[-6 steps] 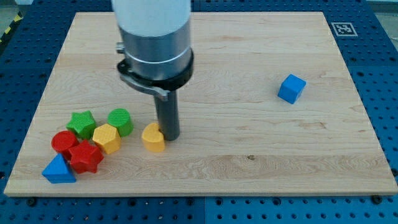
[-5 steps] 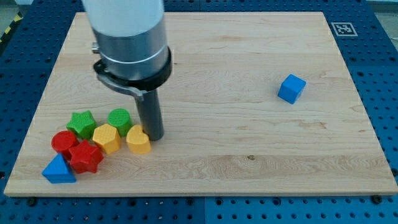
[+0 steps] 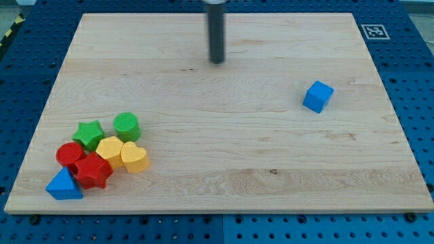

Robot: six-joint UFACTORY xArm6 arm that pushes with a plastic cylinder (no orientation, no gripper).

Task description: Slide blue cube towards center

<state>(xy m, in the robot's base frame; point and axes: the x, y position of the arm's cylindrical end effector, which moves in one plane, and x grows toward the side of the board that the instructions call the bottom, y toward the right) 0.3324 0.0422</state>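
The blue cube (image 3: 317, 96) sits on the wooden board (image 3: 224, 156) at the view's right, a little above mid-height. My tip (image 3: 217, 62) is near the view's top, slightly left of the middle. It stands well to the left of the blue cube and above it in the view, not touching any block.
A tight cluster lies at the view's lower left: a green star (image 3: 89, 134), a green cylinder (image 3: 127, 127), a yellow hexagon (image 3: 109, 150), a yellow heart (image 3: 135, 158), a red cylinder (image 3: 69, 154), a red star (image 3: 93, 171) and a blue triangle (image 3: 64, 185).
My tip has left the yellow heart and moved up and right toward the board's top. The yellow heart now rests against the cluster. The blue cube has not moved.
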